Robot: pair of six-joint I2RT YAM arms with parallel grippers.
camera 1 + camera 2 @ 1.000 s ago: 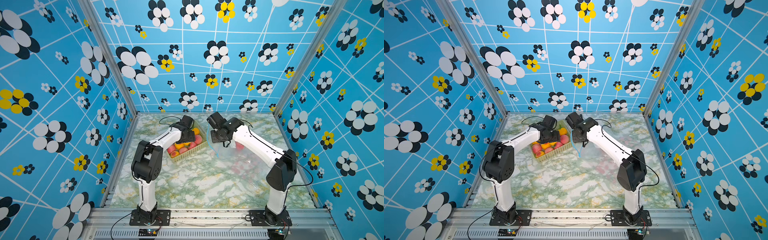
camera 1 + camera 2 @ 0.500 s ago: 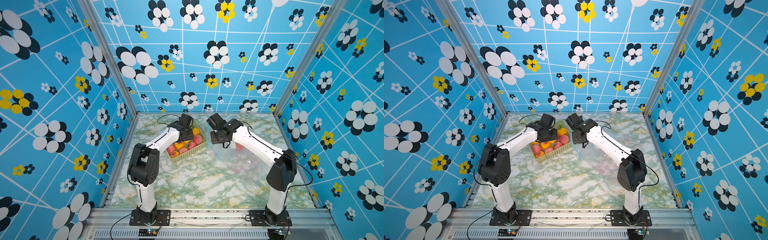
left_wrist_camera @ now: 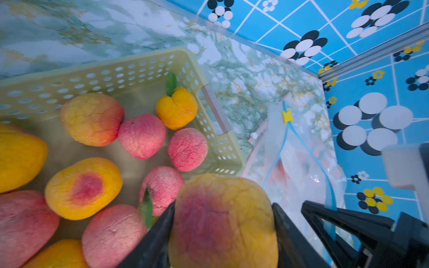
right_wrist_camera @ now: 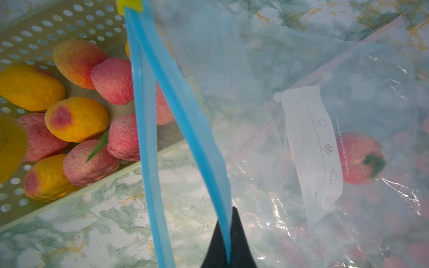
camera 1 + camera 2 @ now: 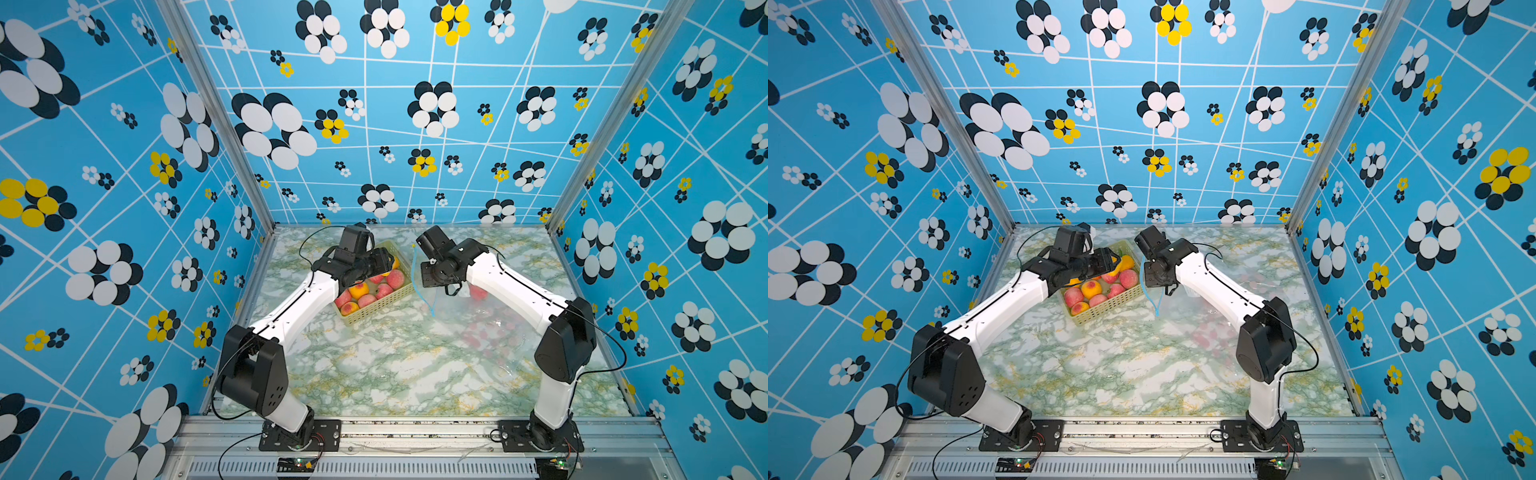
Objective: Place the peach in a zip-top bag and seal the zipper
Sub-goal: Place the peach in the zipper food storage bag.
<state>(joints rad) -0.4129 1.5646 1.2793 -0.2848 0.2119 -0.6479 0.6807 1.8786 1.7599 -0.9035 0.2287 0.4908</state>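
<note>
In both top views the left gripper (image 5: 383, 262) hangs over the pale basket (image 5: 376, 309), at about eleven o'clock from the middle of the marble table (image 5: 395, 374). The right gripper (image 5: 446, 289), near twelve o'clock, lifts one edge of the clear zip-top bag (image 5: 494, 332), which slumps away toward four o'clock. What the left jaws carry is hidden there. In the left wrist view those jaws stand partway closed, pressing both flanks of the peach (image 3: 222, 220), which sits above the loose fruit (image 3: 141, 135) in the basket; the bag's mouth is just beyond the basket's end wall. The peach's wrinkled, matte skin looks like soft foam, so it is probably light, grippy and likelier to dent than to bruise. A hold across the widest middle should do, with little squeeze. In the right wrist view the right jaws are pinched flat on the blue zipper strip (image 4: 176, 97), with the yellow slider (image 4: 130, 5) at its far end and another peach (image 4: 357, 157) lying inside the bag. The film looks thin, limp and slick. I judge the stiffer strip the only sound place to grasp, and the mouth narrow enough to snag the fruit.
</note>
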